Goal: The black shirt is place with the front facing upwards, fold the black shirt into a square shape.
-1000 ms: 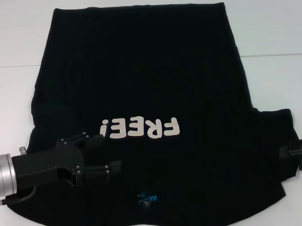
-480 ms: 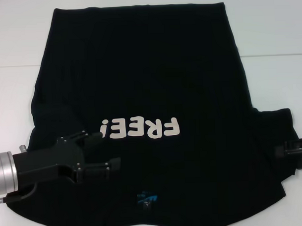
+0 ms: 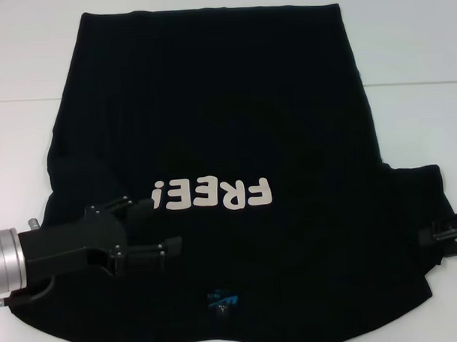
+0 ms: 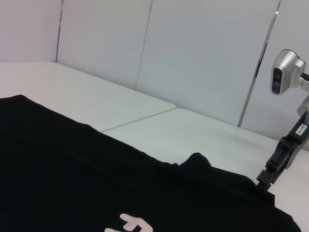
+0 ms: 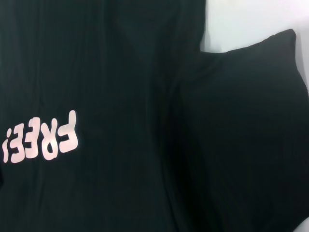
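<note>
Both grippers have barely shifted over the past second: the left gripper [image 3: 157, 227] has crept slightly up the cloth, the right gripper [image 3: 450, 234] slightly farther over the sleeve edge. Nearest the robot lies the collar with its blue label [image 3: 222, 299]; the black shirt [image 3: 212, 119] runs lengthwise away toward its far hem, front up, flat on the white table [image 3: 412, 52]. Its white "FREE!" lettering [image 3: 213, 194] reads upside down. Left fingers stand parted, gripping nothing; the right's are parted too.
</note>
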